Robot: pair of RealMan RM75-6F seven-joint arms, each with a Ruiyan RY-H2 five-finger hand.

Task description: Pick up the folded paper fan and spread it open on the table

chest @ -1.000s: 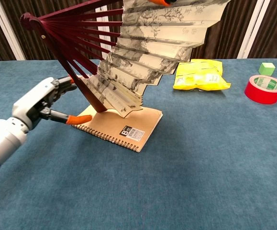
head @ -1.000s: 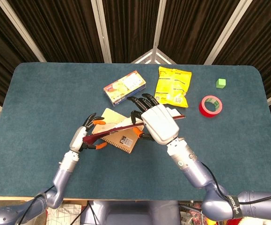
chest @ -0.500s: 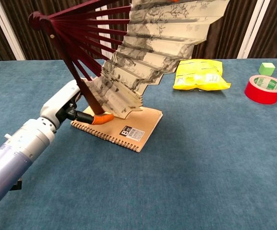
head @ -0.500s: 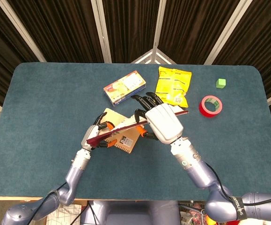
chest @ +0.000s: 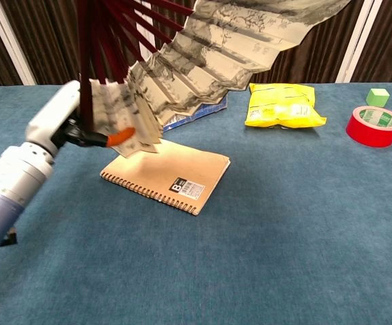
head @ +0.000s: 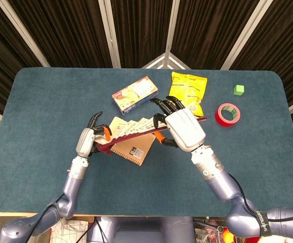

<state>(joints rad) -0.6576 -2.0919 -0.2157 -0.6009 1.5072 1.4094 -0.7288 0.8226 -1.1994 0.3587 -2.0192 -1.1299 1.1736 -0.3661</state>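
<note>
Clerk: Item one, the paper fan (chest: 202, 61). Location?

Keeper: Centre of the head view, held in the air above the spiral notebook (head: 134, 147), not on the tabletop (head: 45, 111). Partly spread. In the chest view the pleated leaf sweeps from centre left to the upper right, the dark red ribs rising out of the top edge.

Clerk: Item two, the left hand (head: 88, 143).

Keeper: Left of centre in the head view. It grips the lowest red rib, one orange-tipped finger pressed against the paper. That judged to anchor one outer rib so the other can swing away.

Clerk: Item three, the right hand (head: 182, 129).

Keeper: Right of centre in the head view, fingers curled around the far outer rib, which pokes out past the hand toward the red tape roll (head: 227, 114). Out of the chest view. Holding that end lets it draw the leaf wider.

Clerk: State of task?

Keeper: Judged well along: fan lifted and largely opened, not yet laid flat.

Clerk: Other stock on the tabletop?

Keeper: Yellow snack bag (head: 185, 92) and printed box (head: 134, 94) at upper centre, green cube (head: 239, 90) at upper right. The notebook lies right under the fan, so setting down may land on it
</note>
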